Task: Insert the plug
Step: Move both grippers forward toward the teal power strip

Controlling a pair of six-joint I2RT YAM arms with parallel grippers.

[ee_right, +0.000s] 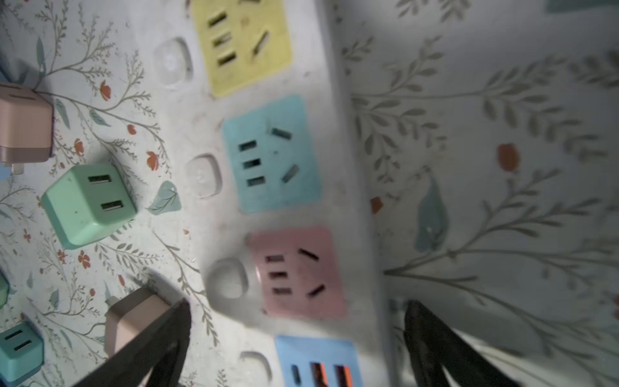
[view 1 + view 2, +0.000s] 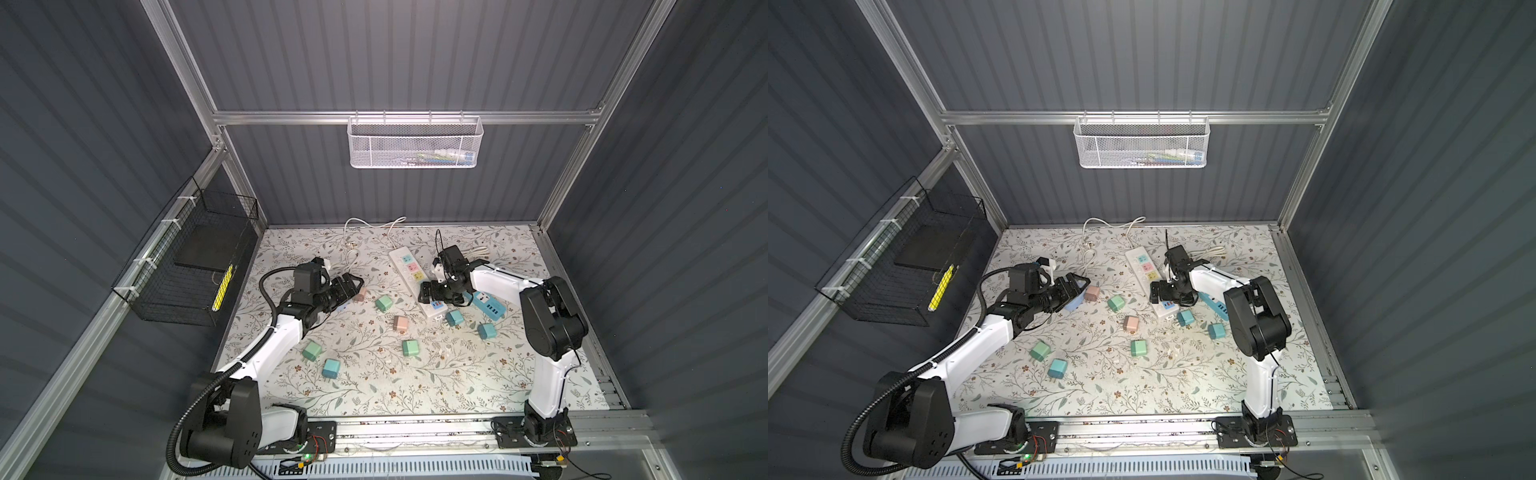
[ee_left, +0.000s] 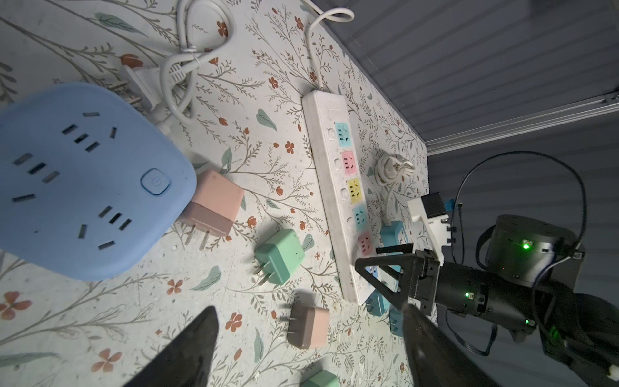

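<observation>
Long white plastic power strip (image 2: 411,268) with 5 pastel sockets runs upper left to lower right. Left tool (image 2: 358,289) and right tool (image 2: 424,293) are spread.

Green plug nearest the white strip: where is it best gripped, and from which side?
Probably pinch the green plug across its flat side faces, from above. It lies on its side, prongs level and pointing away from the strip, so they stay free.

power symbol (image 3: 154,181), blue socket cube (image 3: 83,181) button
</observation>
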